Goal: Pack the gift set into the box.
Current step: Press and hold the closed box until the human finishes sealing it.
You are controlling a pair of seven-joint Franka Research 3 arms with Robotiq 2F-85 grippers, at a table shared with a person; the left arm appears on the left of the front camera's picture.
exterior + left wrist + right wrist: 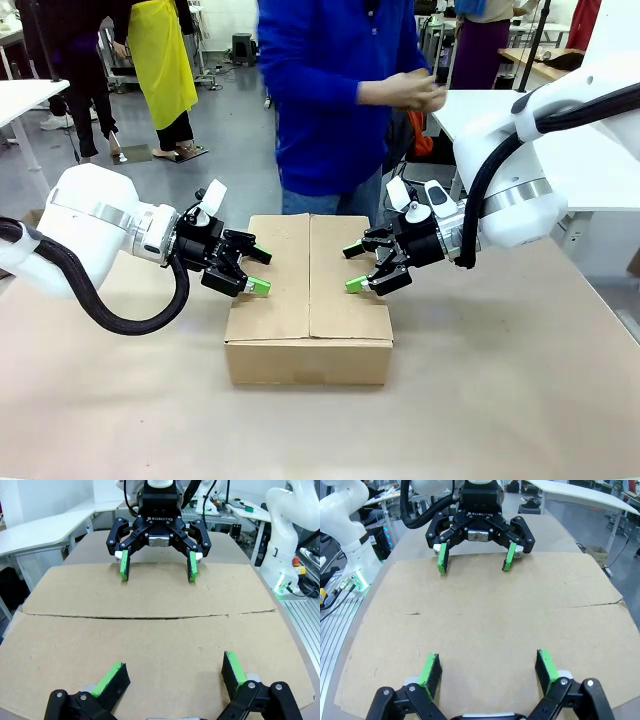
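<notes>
The table [500, 400] is bare and beige in the front view, and the box [308, 300] sits at its centre with its top flaps folded flat and meeting along a middle seam. The left gripper [252, 270] and the right gripper [357, 268] face each other from either side, each with its fingers spread apart and nothing between them, poised just over the outer edges of the lid. Such a mirrored stance suits pressing the flaps flat or working them open. Behind the box a person [335, 90] in a blue top stands with hands [415, 92] together at chest height, away from the carton.

Left wrist view: the left gripper [172, 677] opens wide low over the near flap of the box [150, 645], and the right gripper [157, 566] stands opposite with green pads pointing down at the far flap, whether touching it or not is hard to judge.

Right wrist view: the right gripper [487, 672] is likewise released over the box [485, 620], and the left gripper [474, 560] mirrors it across the seam. With the lid shut, the gift set is probably inside, though that is only a judgement.
</notes>
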